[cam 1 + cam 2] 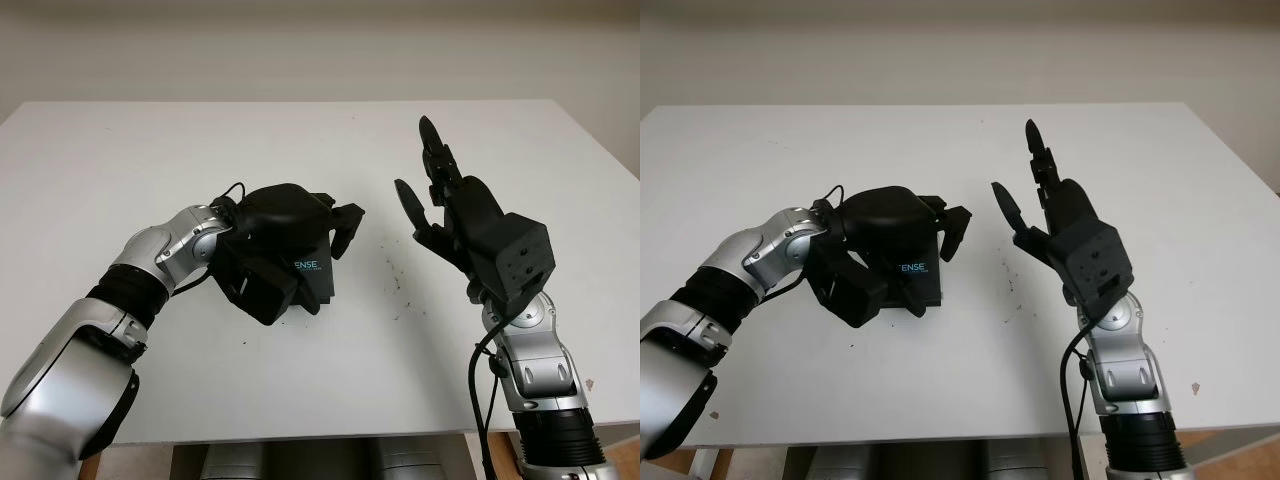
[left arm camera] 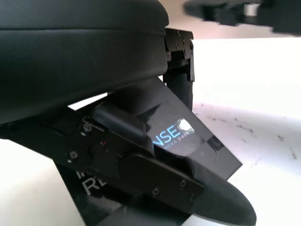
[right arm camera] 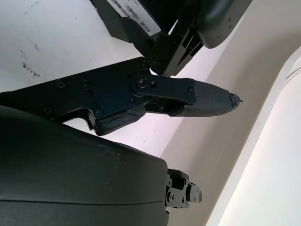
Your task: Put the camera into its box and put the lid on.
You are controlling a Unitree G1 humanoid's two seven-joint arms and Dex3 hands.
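Seeing my left hand [image 1: 285, 235] clamped over the black box [image 1: 312, 272], fingers wrapped on it: one finger [image 2: 155, 181] runs across the printed side in the left wrist view, others hook over the far edge toward the right hand. Box sits on the white table [image 1: 150, 160], roughly mid-table, a bit left of centre and closer to the near edge than the far one. Lettering ending "ENSE" shows on the side facing me. Box looks tilted under the hand, one corner down on the table; can't tell if the lid is on or whether the camera is inside, hand covers the top.

My right hand [image 1: 1040, 205] is raised above the table right of centre, released, holding nothing, palm turned toward the box. Clear gap between it and the left hand's fingertips. Right wrist view shows one finger [image 3: 188, 99] of it pointing past the box, not touching.

Small dark scuffs [image 1: 395, 275] mark the table between the hands.
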